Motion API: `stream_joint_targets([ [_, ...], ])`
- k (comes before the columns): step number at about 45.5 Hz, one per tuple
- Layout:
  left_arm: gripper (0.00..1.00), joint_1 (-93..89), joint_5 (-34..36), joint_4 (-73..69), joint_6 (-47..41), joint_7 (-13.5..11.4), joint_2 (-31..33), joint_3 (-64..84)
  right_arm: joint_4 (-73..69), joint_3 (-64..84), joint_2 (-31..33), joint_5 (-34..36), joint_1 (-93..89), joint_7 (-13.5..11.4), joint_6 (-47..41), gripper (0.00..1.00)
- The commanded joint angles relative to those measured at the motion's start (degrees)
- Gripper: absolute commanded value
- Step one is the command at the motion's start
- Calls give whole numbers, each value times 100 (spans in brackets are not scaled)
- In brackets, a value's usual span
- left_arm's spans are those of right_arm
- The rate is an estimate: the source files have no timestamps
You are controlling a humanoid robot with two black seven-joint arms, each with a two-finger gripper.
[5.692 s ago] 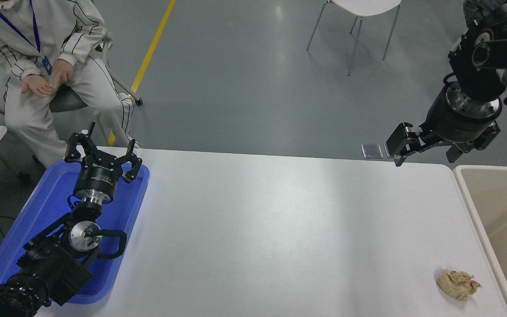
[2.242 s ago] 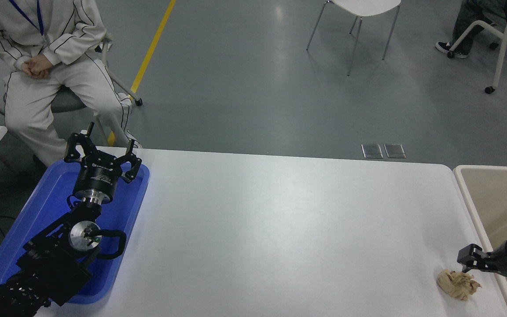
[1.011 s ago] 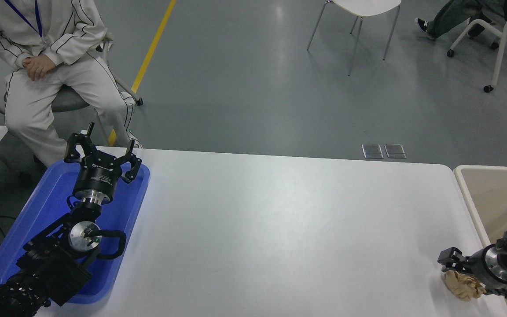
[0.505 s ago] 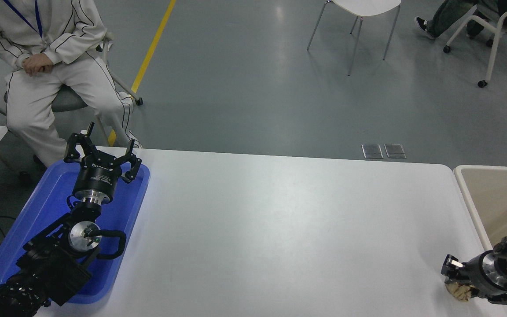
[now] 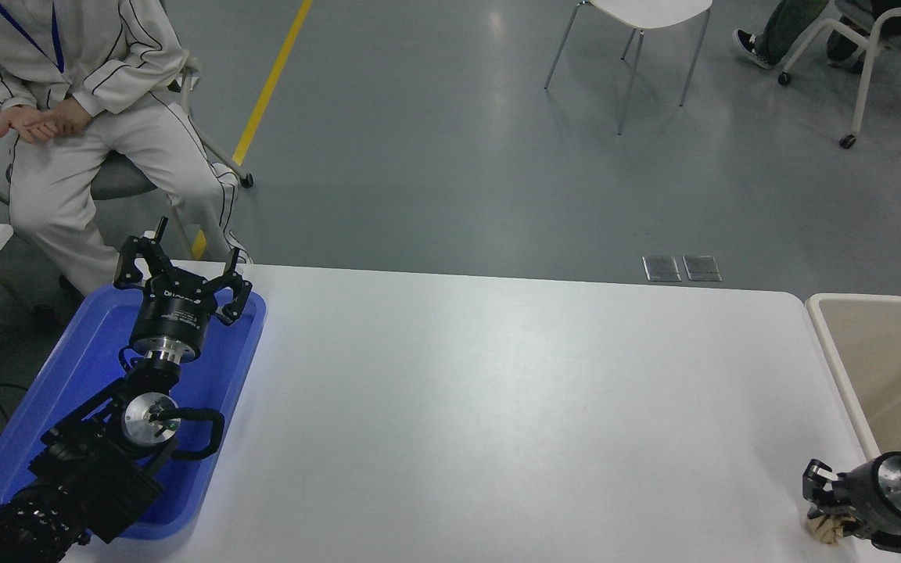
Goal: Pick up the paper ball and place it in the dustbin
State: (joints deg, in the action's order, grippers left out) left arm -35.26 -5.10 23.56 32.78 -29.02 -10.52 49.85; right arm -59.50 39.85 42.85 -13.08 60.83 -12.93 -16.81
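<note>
Head view, stock at the white table (image 5: pixel 497 407). Item one: the paper ball (image 5: pixel 823 528), a tan crumpled wad at the near right corner of the table, just beside the dustbin (image 5: pixel 834 352); you see only a scrap of it under the right gripper (image 5: pixel 830 512). Whether those jaws have closed on the wad you cannot tell from here. Handling, by estimate: very light, soft, crushable, not slippery; a grip across its bulk should hold, and a hard squeeze will only flatten it. Item two: the dustbin, beige-cream, off the table's right edge; the part of its inside that shows holds nothing. Item three: the blue tray (image 5: pixel 83 360) at far left, nothing lying in it; the left gripper (image 5: pixel 181 274) is parked over it, fingers spread wide.
</note>
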Motion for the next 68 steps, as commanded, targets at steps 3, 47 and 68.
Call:
stream_joint_targets([
  [3,100,1,0,-1,0,1,-3,-1,-1309,1357,206,-432,1791,19,-674,0],
  [47,100,1,0,-9,0,1,-3,-1,-2584,2870,664,-204,6951,28,-2819,0],
  [68,100,1,0,-1,0,1,-3,-1,-2558,3309,628,-20,7303,28,-2819,0],
])
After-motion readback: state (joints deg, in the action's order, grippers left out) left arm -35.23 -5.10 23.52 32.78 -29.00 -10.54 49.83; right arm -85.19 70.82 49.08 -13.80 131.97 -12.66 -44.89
